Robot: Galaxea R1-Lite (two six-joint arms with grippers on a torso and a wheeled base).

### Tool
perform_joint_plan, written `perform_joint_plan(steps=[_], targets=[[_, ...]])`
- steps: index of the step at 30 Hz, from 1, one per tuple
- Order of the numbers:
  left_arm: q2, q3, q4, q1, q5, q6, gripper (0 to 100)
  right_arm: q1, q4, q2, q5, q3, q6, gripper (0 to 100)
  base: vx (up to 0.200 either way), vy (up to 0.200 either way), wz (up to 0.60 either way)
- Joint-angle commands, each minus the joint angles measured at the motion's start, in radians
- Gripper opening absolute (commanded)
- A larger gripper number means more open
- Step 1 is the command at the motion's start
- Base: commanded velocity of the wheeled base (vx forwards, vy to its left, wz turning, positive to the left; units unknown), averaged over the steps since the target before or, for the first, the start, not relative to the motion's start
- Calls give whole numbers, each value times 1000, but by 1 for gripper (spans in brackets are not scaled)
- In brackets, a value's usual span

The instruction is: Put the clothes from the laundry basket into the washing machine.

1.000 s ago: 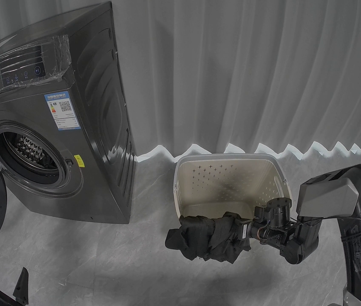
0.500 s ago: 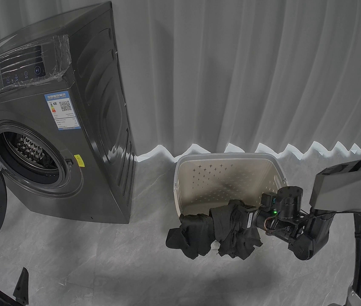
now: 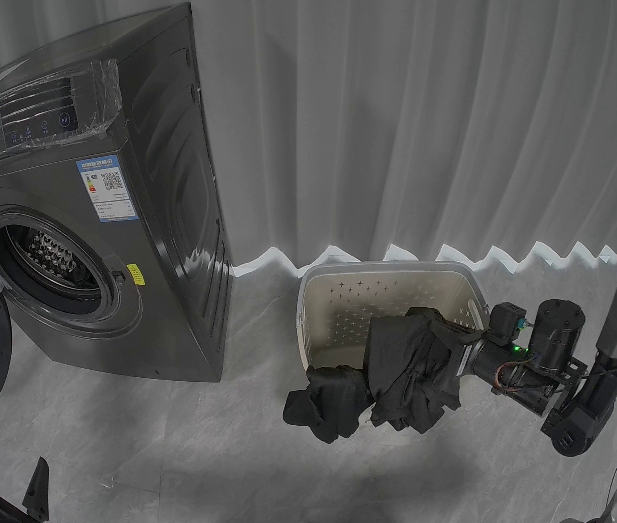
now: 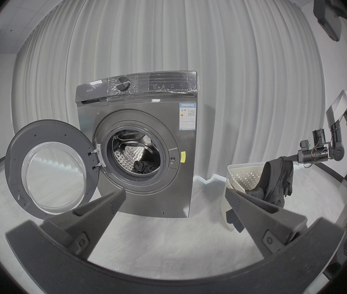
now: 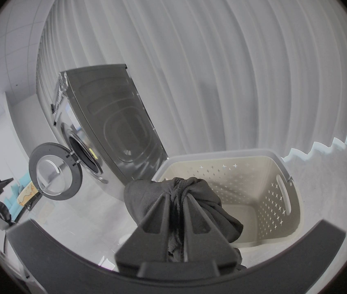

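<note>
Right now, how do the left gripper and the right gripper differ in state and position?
The left gripper is open and empty; the right gripper is shut on a black garment. The left gripper sits well above the floor, facing the washing machine; the right gripper is raised by the laundry basket. Both share the same dark, wedge-shaped design.

We log white label with blue header [image 3: 107,188] on washer [image 3: 177,183] front, above door opening [image 3: 50,261]: QR code and coloured bars visible, small print too fine to read. Yellow sticker [image 3: 135,274] beside door opening: print illegible. Control panel [image 3: 39,126] under plastic wrap: lit icons, no legible words. Small logo [image 4: 88,90] at front top corner.
</note>
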Motion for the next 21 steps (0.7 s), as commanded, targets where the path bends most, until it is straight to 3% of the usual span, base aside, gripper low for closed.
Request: perform_joint_plan(steps=[1, 6, 7, 8, 16, 21], targets=[[-15, 16, 0, 0, 0, -2, 100, 62, -4, -169, 0, 48, 34, 0, 0, 0, 0], [-15, 16, 0, 0, 0, -2, 100, 83, -3, -227, -7, 48, 10, 0, 0, 0, 0], [-15, 16, 0, 0, 0, 0, 100, 82, -1, -250, -5, 47, -36, 0, 0, 0, 0], [-15, 16, -2, 0, 0, -2, 100, 82, -1, -258, -5, 45, -46, 0, 0, 0, 0], [-15, 16, -2, 1, -3, -6, 100, 79, 4, -323, -11, 37, -62, 0, 0, 0, 0], [-15, 16, -2, 0, -5, 1, 100, 69, 5, -346, -10, 33, -88, 0, -200, 0, 0]])
